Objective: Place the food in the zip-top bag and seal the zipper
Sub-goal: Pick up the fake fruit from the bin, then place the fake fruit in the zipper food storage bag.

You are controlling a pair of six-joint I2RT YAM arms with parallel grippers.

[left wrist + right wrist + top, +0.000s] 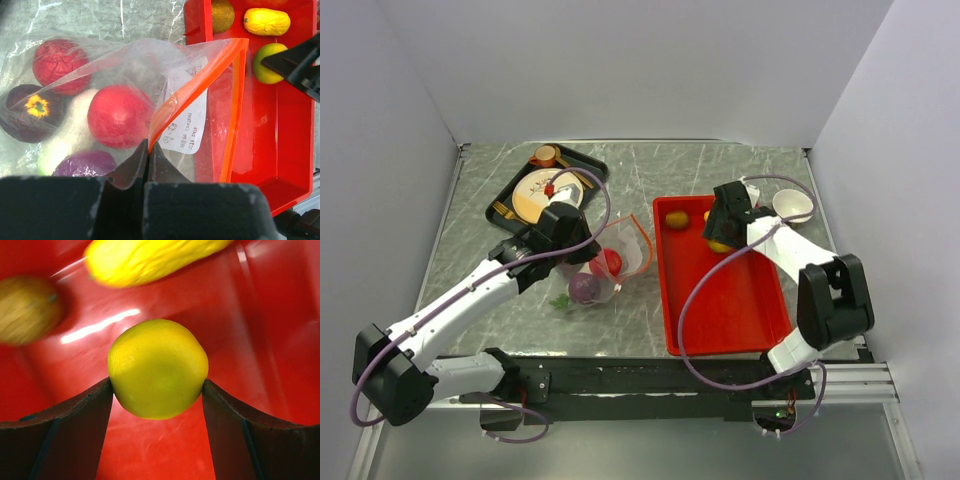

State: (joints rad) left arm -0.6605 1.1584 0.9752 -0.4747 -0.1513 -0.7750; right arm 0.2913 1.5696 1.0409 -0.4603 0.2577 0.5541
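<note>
brown fruit (27,310): blurred, cut by picture edge
long yellow fruit (150,260): top cut off
zipper (200,83): near end hidden by left end effector (148,146)

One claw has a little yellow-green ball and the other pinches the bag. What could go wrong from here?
The yellow-green fruit is round and glossy, pinched only at its sides by the right gripper; it could slip out and roll across the red tray.
The left gripper holds the floppy zip-top bag at one spot on its mouth, so the opening may sag and the fruit could strike the zipper instead of going in.
</note>
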